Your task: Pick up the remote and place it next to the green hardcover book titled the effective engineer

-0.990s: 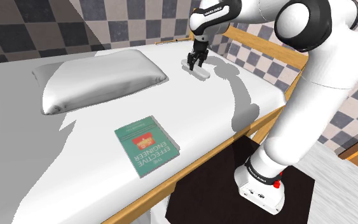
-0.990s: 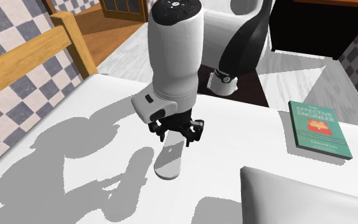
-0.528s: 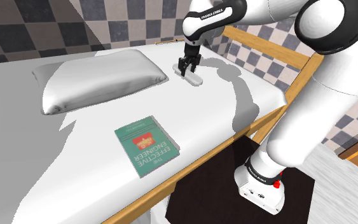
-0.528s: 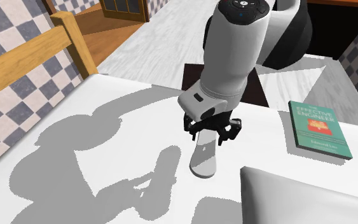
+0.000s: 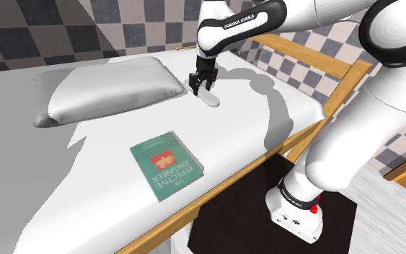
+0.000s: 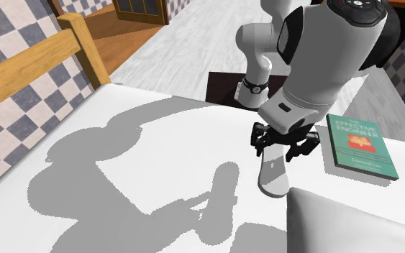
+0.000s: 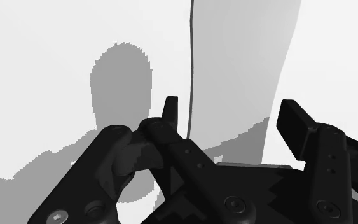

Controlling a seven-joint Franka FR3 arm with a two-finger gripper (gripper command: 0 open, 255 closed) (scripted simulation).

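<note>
White bedding (image 5: 86, 195) on a wooden-framed bed (image 5: 336, 90) was your work surface, with the arm's stand (image 5: 295, 215) on a dark mat (image 5: 226, 216) at the shoulder view's lower right. Nearest that camera on the sheet lay the green hardcover book (image 5: 164, 165), flat and face up, its white title reading The Effective Engineer.

Beyond it, your gripper (image 5: 202, 86) hung over the bed with its black fingers clamped across the pale remote (image 5: 208, 96). The wrist view showed the remote (image 7: 234, 63) clasped between the two fingers (image 7: 170, 111). In the second exterior view the remote (image 6: 272, 176) sloped down from the gripper (image 6: 283, 149). Its shadow (image 6: 219, 198) fell apart from it on the sheet, so it appeared to be lifted clear. It hung near the corner of the pillow (image 5: 107, 86) and well apart from the book (image 6: 359, 142). Behind stood a checkered wall (image 5: 42, 32).

By the look of it, you had the pick done and the carry in hand. The next move called for bringing the remote across the open sheet to the book. You would then need to lower it onto bare bedding just beside the cover, not on it, and let the fingers open.
</note>
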